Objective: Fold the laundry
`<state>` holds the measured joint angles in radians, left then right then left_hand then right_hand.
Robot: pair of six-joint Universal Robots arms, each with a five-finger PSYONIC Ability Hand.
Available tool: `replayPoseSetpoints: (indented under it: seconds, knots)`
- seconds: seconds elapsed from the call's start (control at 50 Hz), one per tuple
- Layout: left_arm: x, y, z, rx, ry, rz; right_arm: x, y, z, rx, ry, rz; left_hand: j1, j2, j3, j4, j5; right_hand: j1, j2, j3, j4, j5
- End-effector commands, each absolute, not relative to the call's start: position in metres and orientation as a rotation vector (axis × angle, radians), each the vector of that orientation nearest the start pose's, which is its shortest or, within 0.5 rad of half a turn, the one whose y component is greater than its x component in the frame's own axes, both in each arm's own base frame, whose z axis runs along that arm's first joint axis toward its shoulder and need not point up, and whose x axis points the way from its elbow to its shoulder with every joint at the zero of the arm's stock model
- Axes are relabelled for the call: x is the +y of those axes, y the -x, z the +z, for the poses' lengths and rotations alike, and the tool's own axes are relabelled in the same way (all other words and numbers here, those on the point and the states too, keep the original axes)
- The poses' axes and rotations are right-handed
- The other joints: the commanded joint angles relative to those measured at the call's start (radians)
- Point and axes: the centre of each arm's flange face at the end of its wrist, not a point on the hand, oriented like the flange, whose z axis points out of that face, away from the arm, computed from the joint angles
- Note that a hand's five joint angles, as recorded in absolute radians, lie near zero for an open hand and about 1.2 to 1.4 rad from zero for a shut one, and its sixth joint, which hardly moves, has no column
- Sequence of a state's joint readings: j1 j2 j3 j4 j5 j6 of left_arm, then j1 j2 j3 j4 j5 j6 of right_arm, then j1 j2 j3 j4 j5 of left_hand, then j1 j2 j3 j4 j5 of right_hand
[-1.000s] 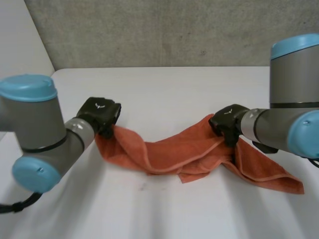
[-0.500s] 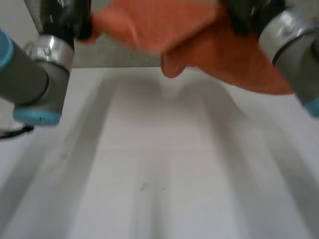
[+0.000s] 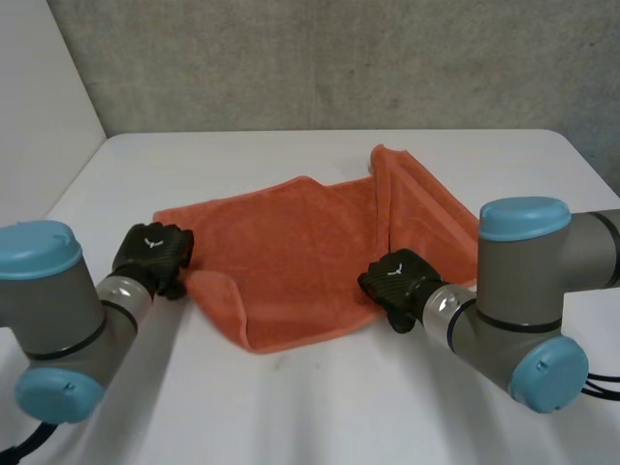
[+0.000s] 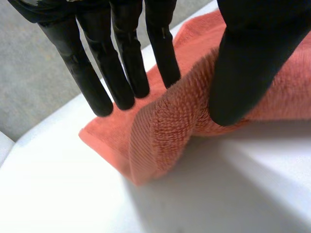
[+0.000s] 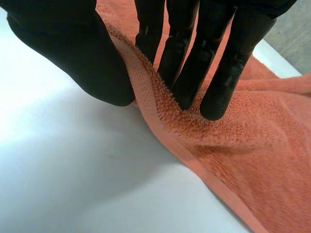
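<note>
Orange terry towel [image 3: 291,252] lay spread on the white worktop [image 3: 320,407], mostly flat, with a raised fold along its far right side and its near left corner turned over. The left hand [image 3: 150,254] sat at that near left corner. In its wrist view a ridge of cloth stood up between the thumb [image 4: 252,58] and the straight fingers [image 4: 163,53], pinched there. The right hand [image 3: 395,281] was at the towel's near right corner. Its wrist view showed the hemmed edge lifted and nipped between thumb and fingers — the fingertips pressed into the pile. Both grey arms [image 3: 68,310] lay at the near side of the worktop, well apart.
</note>
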<state>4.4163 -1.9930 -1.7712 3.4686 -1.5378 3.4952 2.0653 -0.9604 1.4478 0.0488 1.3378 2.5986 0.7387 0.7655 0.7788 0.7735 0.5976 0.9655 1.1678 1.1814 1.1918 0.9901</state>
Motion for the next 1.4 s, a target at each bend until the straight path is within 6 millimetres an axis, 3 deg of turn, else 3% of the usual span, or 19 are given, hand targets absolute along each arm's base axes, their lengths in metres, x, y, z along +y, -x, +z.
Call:
replayPoseSetpoints:
  seconds: [0.02, 0.12, 0.26, 0.52, 0.7, 0.74, 0.98, 1.14, 1.2, 1.24, 1.28, 1.3, 1.4]
  knots:
    - [-0.266, 0.222, 0.164, 2.388, -0.881, -1.808, -0.242, -0.308, 0.131, 2.158, 1.347, -1.441, -0.431, -0.458, -0.471, -0.466, -0.464, 0.431, 0.228, 0.215, 0.204, 0.232]
    - [-0.258, 0.231, 0.19, 2.279, -1.064, -1.888, -0.239, -0.306, 0.128, 2.163, 1.336, -1.436, -0.373, -0.4, -0.413, -0.408, -0.406, 0.431, 0.228, 0.215, 0.204, 0.232]
    - [-0.262, 0.245, 0.203, 2.209, -1.214, -1.981, -0.236, -0.305, 0.123, 2.17, 1.338, -1.42, -0.287, -0.314, -0.327, -0.322, -0.321, 0.431, 0.228, 0.215, 0.204, 0.232]
    - [-0.296, 0.256, 0.146, 2.384, -1.31, -1.605, -0.233, -0.303, 0.119, 2.174, 1.356, -1.4, -0.293, -0.32, -0.333, -0.328, -0.327, 0.431, 0.228, 0.215, 0.204, 0.232]
    - [-0.297, 0.255, 0.133, 2.304, -1.423, -1.492, -0.231, -0.302, 0.117, 2.177, 1.361, -1.389, -0.285, -0.311, -0.325, -0.319, -0.318, 0.431, 0.228, 0.215, 0.204, 0.232]
    - [-0.297, 0.255, 0.134, 2.304, -1.423, -1.492, -0.231, -0.302, 0.117, 2.178, 1.362, -1.387, -0.095, -0.122, -0.135, -0.13, -0.128, 0.431, 0.228, 0.215, 0.204, 0.232]
    - [-0.291, 0.253, 0.14, 2.3, -1.424, -1.495, -0.233, -0.301, 0.117, 2.185, 1.357, -1.394, 0.552, 0.525, 0.512, 0.517, 0.518, 0.431, 0.228, 0.215, 0.204, 0.232]
    - [-0.286, 0.25, 0.146, 2.291, -1.42, -1.506, -0.234, -0.3, 0.118, 2.191, 1.35, -1.398, 0.658, 0.631, 0.618, 0.623, 0.624, 0.431, 0.228, 0.215, 0.204, 0.232]
    - [-0.284, 0.249, 0.157, 2.273, -1.4, -1.548, -0.236, -0.3, 0.118, 2.202, 1.327, -1.397, 0.658, 0.631, 0.618, 0.623, 0.624, 0.431, 0.228, 0.215, 0.204, 0.232]
    - [-0.283, 0.248, 0.163, 2.258, -1.385, -1.574, -0.236, -0.299, 0.119, 2.206, 1.319, -1.397, 0.658, 0.631, 0.618, 0.623, 0.624, 0.341, 0.139, 0.125, 0.114, 0.142]
    - [-0.287, 0.244, 0.175, 2.228, -1.322, -1.644, -0.239, -0.298, 0.122, 2.232, 1.249, -1.391, 0.658, 0.631, 0.618, 0.623, 0.624, -0.313, -0.516, -0.529, -0.54, -0.513]
    - [-0.288, 0.243, 0.181, 2.222, -1.284, -1.69, -0.24, -0.297, 0.124, 2.244, 1.189, -1.387, 0.658, 0.631, 0.618, 0.623, 0.624, -0.421, -0.624, -0.637, -0.648, -0.621]
    - [-0.291, 0.235, 0.2, 2.254, -1.135, -1.802, -0.245, -0.293, 0.145, 2.253, 1.016, -1.41, 0.658, 0.631, 0.618, 0.623, 0.624, -0.505, -0.707, -0.721, -0.731, -0.704]
